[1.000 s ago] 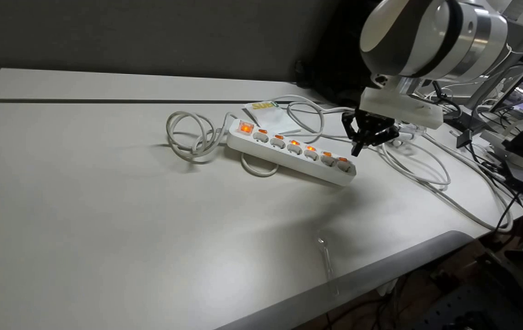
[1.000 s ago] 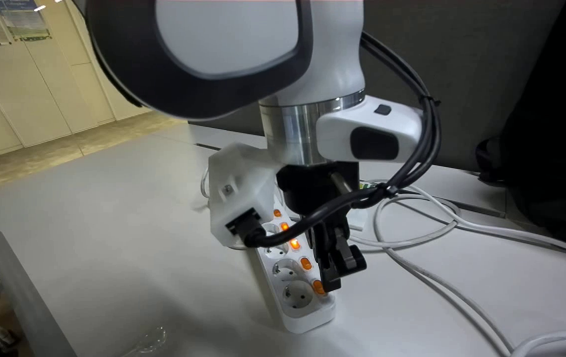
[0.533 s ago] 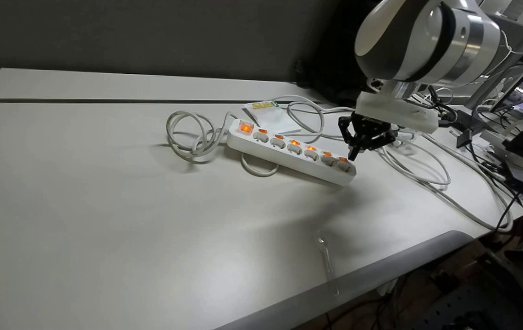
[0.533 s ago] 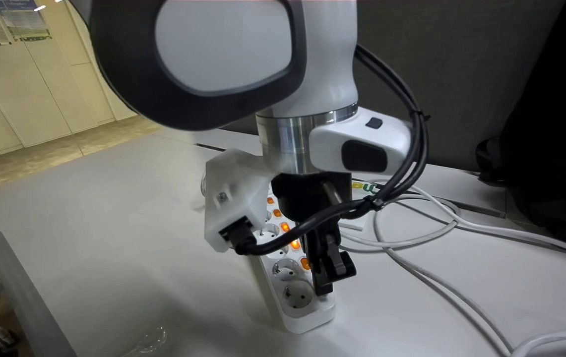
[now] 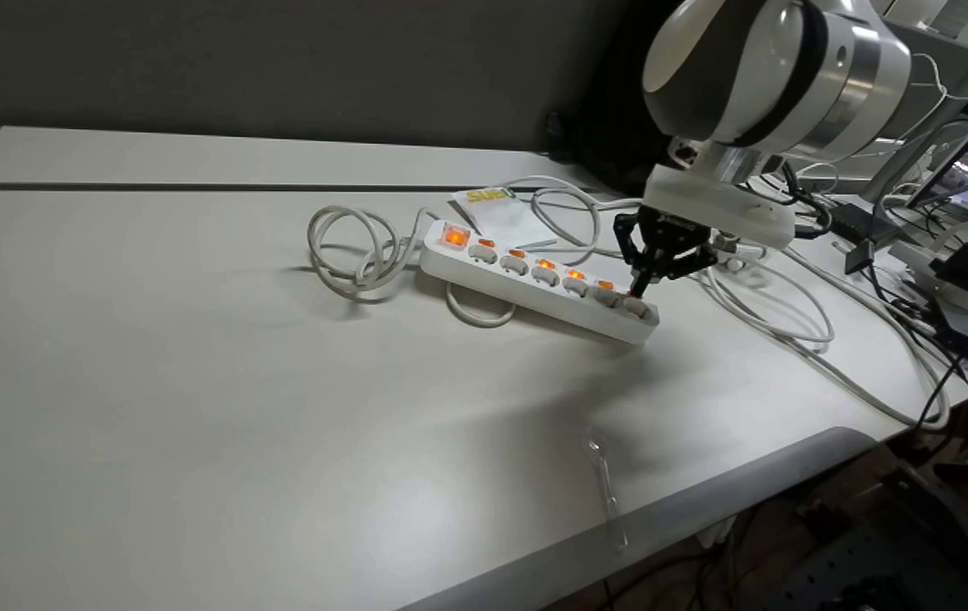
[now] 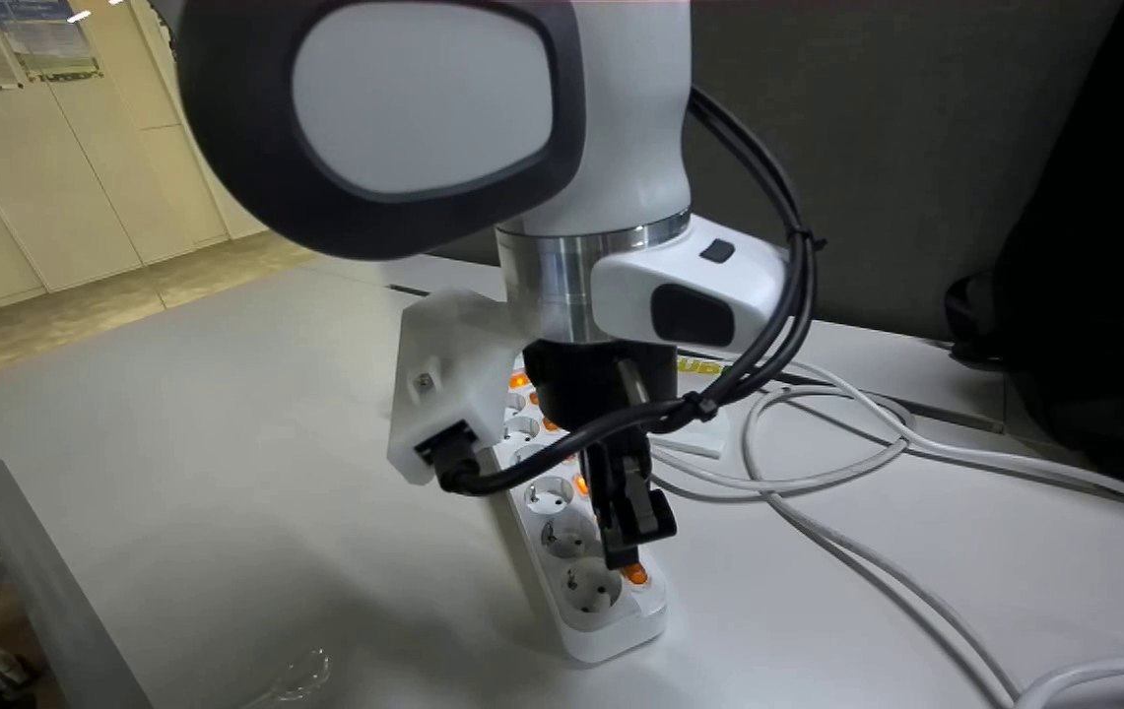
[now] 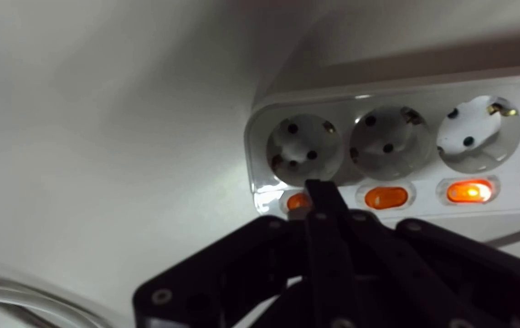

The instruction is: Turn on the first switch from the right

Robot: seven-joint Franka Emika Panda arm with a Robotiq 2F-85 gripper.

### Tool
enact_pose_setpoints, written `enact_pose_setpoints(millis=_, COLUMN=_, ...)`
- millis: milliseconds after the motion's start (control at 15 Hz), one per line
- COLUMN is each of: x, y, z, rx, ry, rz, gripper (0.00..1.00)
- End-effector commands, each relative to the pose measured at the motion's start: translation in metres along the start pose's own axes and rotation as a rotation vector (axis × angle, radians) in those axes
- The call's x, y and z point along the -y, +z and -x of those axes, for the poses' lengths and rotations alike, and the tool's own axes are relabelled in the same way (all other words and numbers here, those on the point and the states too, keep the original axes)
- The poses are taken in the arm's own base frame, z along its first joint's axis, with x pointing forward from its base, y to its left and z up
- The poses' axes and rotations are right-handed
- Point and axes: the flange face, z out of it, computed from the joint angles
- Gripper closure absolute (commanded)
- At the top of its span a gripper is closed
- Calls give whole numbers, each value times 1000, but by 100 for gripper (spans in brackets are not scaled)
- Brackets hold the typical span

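The white power strip point(image 5: 526, 293) lies slanted on the table and shows in both exterior views point(image 6: 611, 640). The first switch from the right, a small orange rocker, shows beside the end socket in an exterior view point(image 6: 636, 573) and, partly covered by the gripper, in the wrist view point(image 7: 297, 201). It looks unlit. My gripper point(image 7: 320, 186) is shut with nothing between its fingertips. Its tips stand over or just beside that end switch, also in both exterior views point(image 5: 638, 290) point(image 6: 623, 563). Whether they touch it I cannot tell.
The neighbouring switch point(image 7: 386, 197) is unlit and the one after it point(image 7: 469, 191) glows. The large main switch point(image 5: 455, 236) glows. White cables point(image 5: 365, 263) coil at the strip's far end, with more cables point(image 5: 772, 314) to the right. A clear plastic piece point(image 5: 605, 479) lies near the table edge.
My gripper, staying shut, has moved left in both exterior views, from beyond the strip's edge to over the end switch. The power strip has not moved.
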Motion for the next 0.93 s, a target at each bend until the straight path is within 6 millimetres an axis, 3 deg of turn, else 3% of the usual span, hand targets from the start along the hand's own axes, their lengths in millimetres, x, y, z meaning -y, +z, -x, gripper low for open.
enact_pose_setpoints(millis=0, x=-5, y=-6, z=-7, rx=-8, ry=24, rz=-8, gripper=100)
enact_pose_setpoints(millis=867, x=-5, y=-6, z=-15, rx=-18, ry=46, rz=-18, gripper=100)
